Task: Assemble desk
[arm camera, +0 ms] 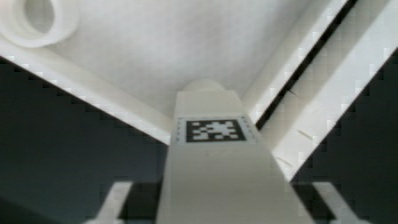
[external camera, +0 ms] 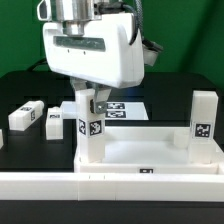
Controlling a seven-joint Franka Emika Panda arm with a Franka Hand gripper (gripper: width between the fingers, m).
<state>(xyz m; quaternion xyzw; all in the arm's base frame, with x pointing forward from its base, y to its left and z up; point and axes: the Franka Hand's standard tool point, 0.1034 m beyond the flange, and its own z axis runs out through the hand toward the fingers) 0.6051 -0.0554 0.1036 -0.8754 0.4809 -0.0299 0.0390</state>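
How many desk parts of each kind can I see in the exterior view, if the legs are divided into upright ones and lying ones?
Slab: 1
Upright legs: 2
Lying legs: 3
Total: 6

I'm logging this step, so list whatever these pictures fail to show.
1. Grip: the gripper straddles an upright leg, but the wrist view's edge cuts off part of the fingers.
2. That leg's seating in the slab: too small in the exterior view, hidden by the leg itself in the wrist view.
3. Part of the marker board: behind gripper and leg, exterior view.
4. Tags on the loose legs: too small, exterior view.
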